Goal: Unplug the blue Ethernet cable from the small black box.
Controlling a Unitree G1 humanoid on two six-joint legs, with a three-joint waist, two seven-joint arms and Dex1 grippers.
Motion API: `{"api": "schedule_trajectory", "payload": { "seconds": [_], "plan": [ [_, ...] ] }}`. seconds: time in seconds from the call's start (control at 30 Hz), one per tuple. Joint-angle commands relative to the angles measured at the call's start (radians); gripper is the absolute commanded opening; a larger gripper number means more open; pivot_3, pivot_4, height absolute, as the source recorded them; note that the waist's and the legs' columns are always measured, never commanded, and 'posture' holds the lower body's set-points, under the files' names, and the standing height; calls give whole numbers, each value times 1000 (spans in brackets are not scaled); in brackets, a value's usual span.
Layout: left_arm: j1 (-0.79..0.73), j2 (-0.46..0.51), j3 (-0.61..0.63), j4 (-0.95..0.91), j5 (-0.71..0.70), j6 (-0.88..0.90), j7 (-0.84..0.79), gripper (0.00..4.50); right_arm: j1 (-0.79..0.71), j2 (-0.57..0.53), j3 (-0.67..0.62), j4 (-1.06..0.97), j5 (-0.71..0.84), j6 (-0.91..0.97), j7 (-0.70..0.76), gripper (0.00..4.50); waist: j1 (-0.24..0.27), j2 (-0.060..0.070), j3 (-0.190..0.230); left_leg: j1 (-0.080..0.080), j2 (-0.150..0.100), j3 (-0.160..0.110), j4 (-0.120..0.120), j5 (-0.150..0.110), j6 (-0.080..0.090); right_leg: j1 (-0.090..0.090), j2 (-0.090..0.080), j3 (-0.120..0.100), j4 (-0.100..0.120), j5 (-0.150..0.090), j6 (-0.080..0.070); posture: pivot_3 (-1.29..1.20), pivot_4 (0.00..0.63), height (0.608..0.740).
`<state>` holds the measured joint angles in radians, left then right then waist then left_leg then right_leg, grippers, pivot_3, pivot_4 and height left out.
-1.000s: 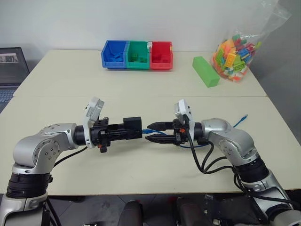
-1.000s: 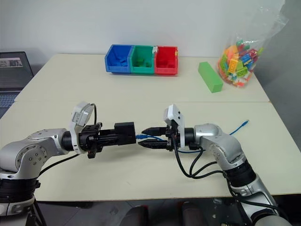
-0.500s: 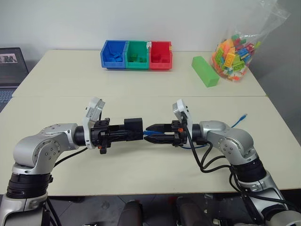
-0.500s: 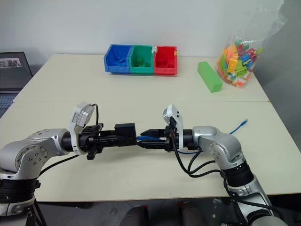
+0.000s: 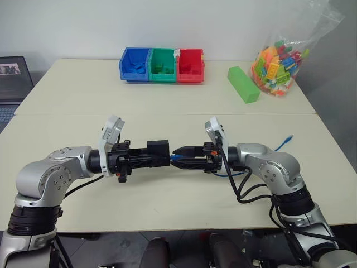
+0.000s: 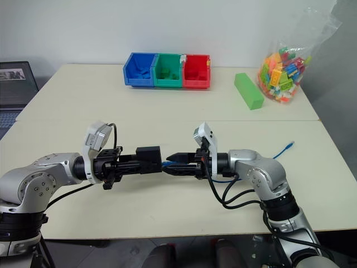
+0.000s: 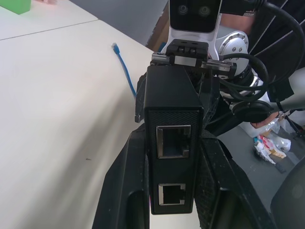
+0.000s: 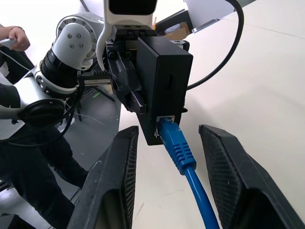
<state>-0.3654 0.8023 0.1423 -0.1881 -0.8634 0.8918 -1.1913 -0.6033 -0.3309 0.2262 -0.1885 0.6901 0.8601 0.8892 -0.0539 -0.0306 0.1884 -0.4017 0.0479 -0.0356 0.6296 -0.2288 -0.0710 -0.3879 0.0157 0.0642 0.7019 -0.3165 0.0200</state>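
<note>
My left gripper (image 5: 156, 159) is shut on the small black box (image 5: 158, 151), held level above the table and pointing toward my right arm. The box's face (image 7: 172, 124) shows two empty ports. The blue Ethernet cable (image 8: 177, 150) is plugged into the box's far side (image 8: 164, 81). My right gripper (image 5: 177, 157) is open, one finger on each side of the plug, with a gap to it on both sides. From there the cable runs back under my right arm, and its free end (image 5: 287, 138) lies on the table.
Blue (image 5: 135, 63), green (image 5: 163, 65) and red (image 5: 191, 65) bins stand at the back. A green block (image 5: 244, 84) and a bag of coloured bricks (image 5: 281, 58) sit back right. A laptop (image 5: 12, 78) is far left. A person's hand (image 8: 19, 36) shows behind.
My right gripper has rolled slightly around the plug, so its fingers look closer together from above. The left gripper and the box have stayed still.
</note>
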Motion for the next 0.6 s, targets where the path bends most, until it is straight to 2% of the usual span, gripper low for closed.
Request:
{"api": "schedule_trajectory", "payload": {
  "seconds": [0.03, 0.1, 0.3, 0.6],
  "plan": [
    [1, 7, 5, -31, -17, -6, -13, 782, -16, 5, -19, -13, 14, -2, 11, 1757, 0, 0, 0, 0, 0, 0, 0, 0, 0, 0, 0, 0, 0, 0, 0, 0, 150, 740],
    [1, 6, 3, -28, -15, -9, -15, 782, -17, 2, -15, -13, 11, -2, 14, 1440, 0, 0, 0, 0, 0, 0, 0, 0, 0, 0, 0, 0, 0, 0, 0, 0, 150, 740],
    [1, 2, 2, -26, -15, -11, -17, 782, -19, -5, -7, -17, 9, 0, 25, 84, 0, 0, 0, 0, 0, 0, 0, 0, 0, 0, 0, 0, -1, 0, 0, 0, 150, 740],
    [-4, -3, 3, -14, -12, -12, -23, 782, -24, -10, 2, -19, 2, 0, 45, 63, 0, 0, 0, 0, 0, 0, 0, 0, 0, 0, 0, 0, -2, 0, 0, 0, 150, 740]
  ]
}}
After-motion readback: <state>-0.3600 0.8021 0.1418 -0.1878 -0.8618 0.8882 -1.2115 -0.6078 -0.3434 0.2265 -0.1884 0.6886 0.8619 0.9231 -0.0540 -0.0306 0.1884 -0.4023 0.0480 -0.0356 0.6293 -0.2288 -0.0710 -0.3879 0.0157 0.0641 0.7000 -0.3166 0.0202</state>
